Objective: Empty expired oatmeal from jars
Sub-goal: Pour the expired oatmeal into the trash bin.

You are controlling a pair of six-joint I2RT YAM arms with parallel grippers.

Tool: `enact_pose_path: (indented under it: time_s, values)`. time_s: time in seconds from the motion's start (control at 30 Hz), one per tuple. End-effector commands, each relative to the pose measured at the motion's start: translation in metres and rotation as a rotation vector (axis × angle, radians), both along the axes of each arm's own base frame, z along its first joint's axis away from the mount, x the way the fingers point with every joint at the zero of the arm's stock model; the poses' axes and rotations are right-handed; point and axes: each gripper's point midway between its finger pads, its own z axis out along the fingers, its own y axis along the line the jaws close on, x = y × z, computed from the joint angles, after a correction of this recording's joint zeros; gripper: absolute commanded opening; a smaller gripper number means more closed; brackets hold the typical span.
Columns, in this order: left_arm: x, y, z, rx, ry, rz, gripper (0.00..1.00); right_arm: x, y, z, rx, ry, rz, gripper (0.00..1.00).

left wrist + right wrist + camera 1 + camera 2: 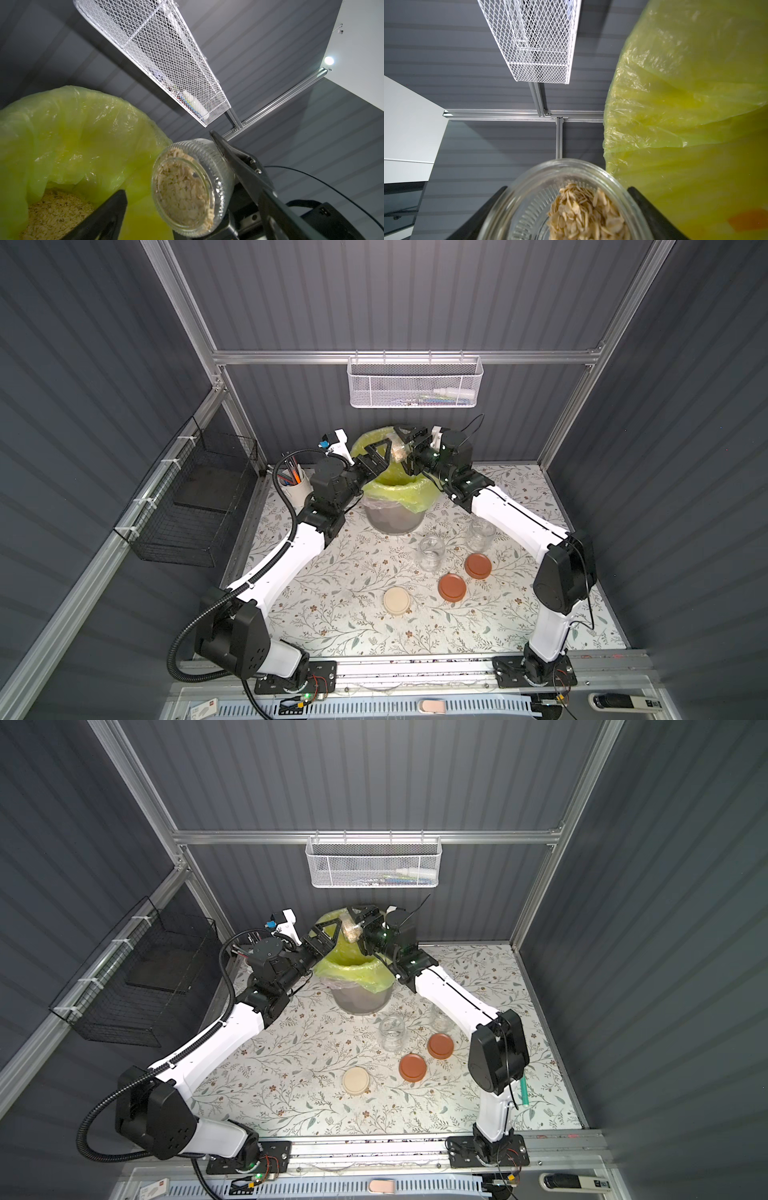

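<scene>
Over the grey bin (392, 520) with its yellow-green bag (399, 489), my right gripper (402, 452) is shut on a clear glass jar (398, 450), tipped on its side. Oatmeal (587, 214) lies inside that jar (529, 187), between the right gripper's (567, 188) black fingers. My left gripper (383, 456) is open beside the jar's base. In the left wrist view the jar (220, 166) faces the camera, full of flakes (182, 187), between the spread fingers of the left gripper (166, 161). More oatmeal (54, 212) lies in the bag. Two empty jars (432, 551) (481, 534) stand on the table.
Two terracotta lids (478, 566) (452, 587) and a cream lid (397, 600) lie in front of the empty jars. A white pen cup (293, 487) stands left of the bin. A white mesh basket (415, 383) hangs on the back wall, a black wire basket (195, 506) on the left.
</scene>
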Motion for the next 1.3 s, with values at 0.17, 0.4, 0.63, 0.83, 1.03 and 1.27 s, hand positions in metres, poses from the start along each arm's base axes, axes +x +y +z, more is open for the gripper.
enact_pose_path:
  time_s: [0.17, 0.4, 0.63, 0.83, 1.03, 1.27]
  values:
    - [0.007, 0.0, -0.005, -0.092, 0.005, 0.009, 1.0, -0.007, 0.002, 0.024, 0.142, -0.021, 0.017, 0.53]
    - [0.008, -0.004, -0.011, -0.093, 0.035, 0.03, 1.0, -0.006, 0.008, 0.025, 0.146, -0.014, 0.02, 0.52]
    - [0.006, -0.013, -0.017, -0.106, 0.02, 0.01, 1.0, -0.003, 0.017, 0.018, 0.174, 0.015, 0.021, 0.51]
    - [0.004, -0.007, -0.017, -0.136, -0.03, 0.059, 1.0, -0.005, 0.021, 0.011, 0.228, 0.077, -0.034, 0.5]
    - [0.012, -0.007, -0.02, -0.17, -0.048, 0.079, 1.0, -0.007, 0.022, 0.011, 0.264, 0.121, -0.074, 0.51]
    - [0.021, -0.013, -0.021, -0.197, -0.053, 0.072, 1.0, -0.013, 0.013, 0.0, 0.271, 0.214, -0.192, 0.54]
